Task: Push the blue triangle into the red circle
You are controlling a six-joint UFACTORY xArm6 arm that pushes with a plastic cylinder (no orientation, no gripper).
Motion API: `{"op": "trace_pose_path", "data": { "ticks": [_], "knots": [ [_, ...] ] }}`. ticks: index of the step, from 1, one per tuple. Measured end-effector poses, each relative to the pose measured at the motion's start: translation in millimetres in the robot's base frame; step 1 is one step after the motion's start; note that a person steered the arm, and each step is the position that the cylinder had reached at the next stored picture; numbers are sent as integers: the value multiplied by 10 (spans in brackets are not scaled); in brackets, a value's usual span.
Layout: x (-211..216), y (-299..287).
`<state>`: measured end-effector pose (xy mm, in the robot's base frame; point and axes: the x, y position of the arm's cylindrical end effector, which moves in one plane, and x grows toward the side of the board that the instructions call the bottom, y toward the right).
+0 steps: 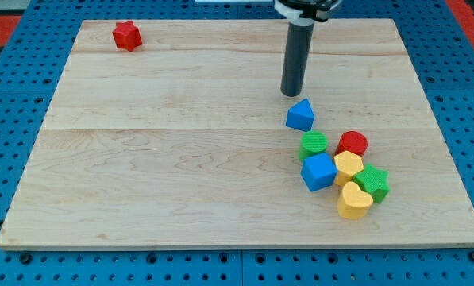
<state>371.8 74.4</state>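
Blue triangle [300, 115] sits on the bench [181, 159] just below my tip [290, 94], a small gap between them. Red circle [352, 144] lies down-right of the tip, beyond the triangle. No pincer shows.

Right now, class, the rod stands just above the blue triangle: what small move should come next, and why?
Probably a short push toward the view's bottom and right. My tip sits just above the blue triangle, on its upper left, apparently not touching it, and the red circle lies below and to the right. Pushing along that line should send the triangle toward the circle, passing the green circle.
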Motion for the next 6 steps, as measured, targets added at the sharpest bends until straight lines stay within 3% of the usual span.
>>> {"op": "trace_pose_path", "data": {
  "ticks": [3, 4, 5, 6],
  "knots": [
    [661, 154],
    [431, 152],
    [485, 501],
    [319, 294]
  ]
}}
